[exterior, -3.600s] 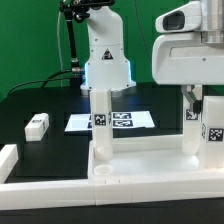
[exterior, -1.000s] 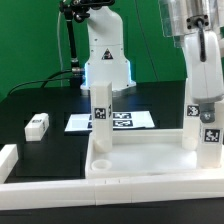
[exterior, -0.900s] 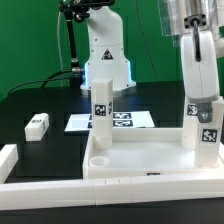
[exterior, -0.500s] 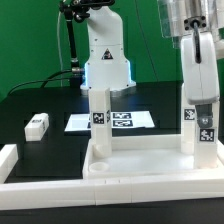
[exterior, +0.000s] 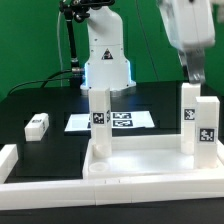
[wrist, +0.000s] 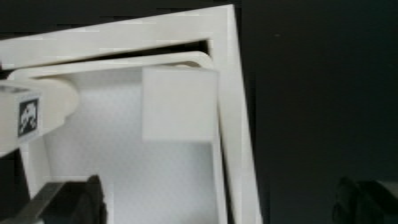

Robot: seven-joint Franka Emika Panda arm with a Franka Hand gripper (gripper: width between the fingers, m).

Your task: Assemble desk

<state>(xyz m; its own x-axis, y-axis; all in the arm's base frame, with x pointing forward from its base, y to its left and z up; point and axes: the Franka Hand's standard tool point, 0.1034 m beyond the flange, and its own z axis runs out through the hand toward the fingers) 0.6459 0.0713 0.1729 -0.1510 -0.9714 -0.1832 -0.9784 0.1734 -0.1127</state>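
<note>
Gripper (exterior: 198, 76) had let go and lifted off the right legs (exterior: 197, 122); jaws stood open, empty, at upper right. Desk (exterior: 140, 161) sat lower center, directly under it, legs upright in their sockets.

Tabletop (exterior: 140, 165) lies at the front, inside the front border bar (exterior: 110, 194). Three legs stand upright in it: one (exterior: 100, 120) toward exterior view's left, two (exterior: 190, 118) (exterior: 206, 132) at right. Loose leg (exterior: 37, 125) lies far left; marker board (exterior: 110, 122) behind.
</note>
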